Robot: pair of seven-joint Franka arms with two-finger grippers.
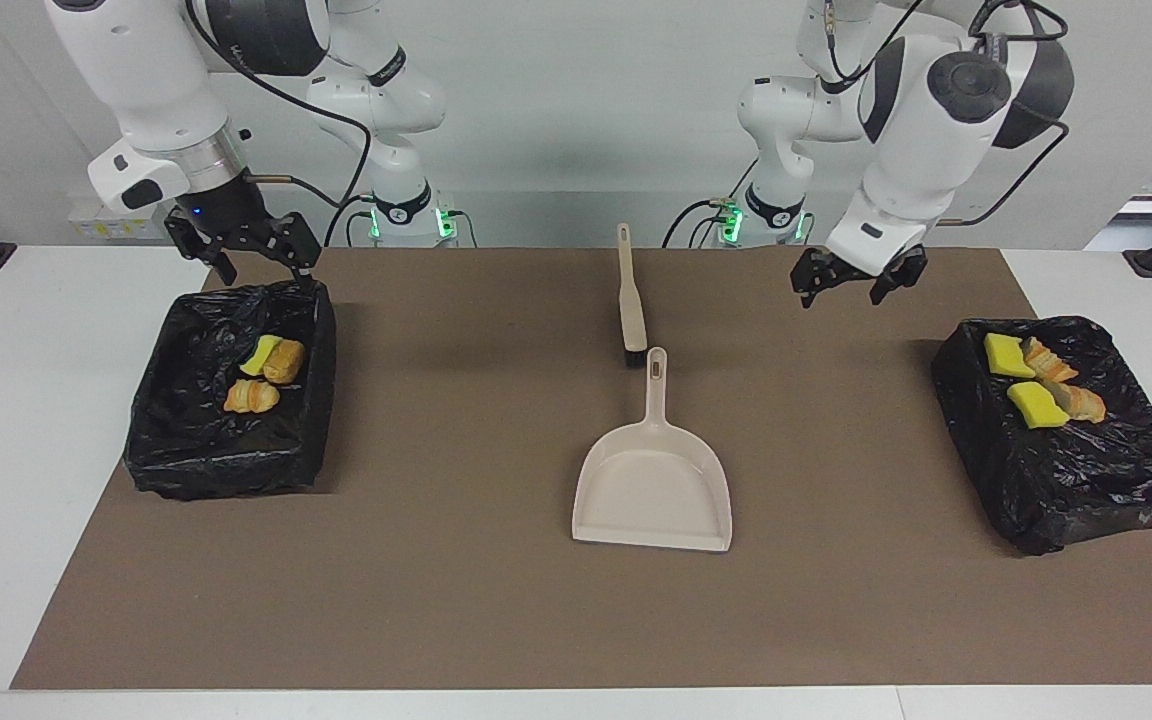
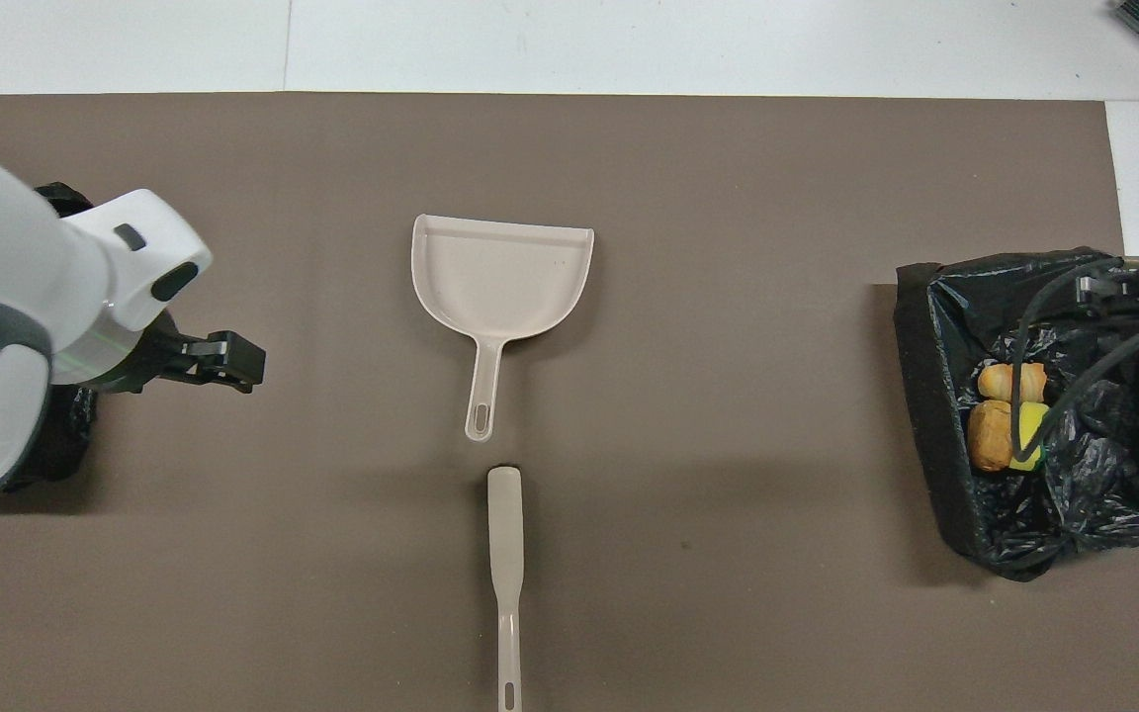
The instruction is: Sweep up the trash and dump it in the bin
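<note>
The trash lies in two black-lined bins. The bin (image 1: 226, 440) at the right arm's end holds a yellow sponge (image 1: 259, 353) and two bread lumps (image 1: 251, 396); this bin (image 2: 935, 396) and its trash (image 2: 1005, 425) also show from overhead. The bin (image 1: 1086, 470) at the left arm's end holds two yellow sponges (image 1: 1036, 405) and bread pieces (image 1: 1076, 400). My left gripper (image 1: 841, 290) (image 2: 233, 361) hangs open and empty above the mat, between the dustpan and that bin. Over the rim of the first bin, on the robots' side, my right gripper (image 1: 271, 272) waits open and empty.
A beige dustpan (image 1: 654, 480) (image 2: 500, 277) lies flat at mid-mat with its handle toward the robots. A beige brush (image 1: 629, 300) (image 2: 505, 554) lies in line with it, nearer to the robots. The brown mat (image 1: 436, 560) covers the white table.
</note>
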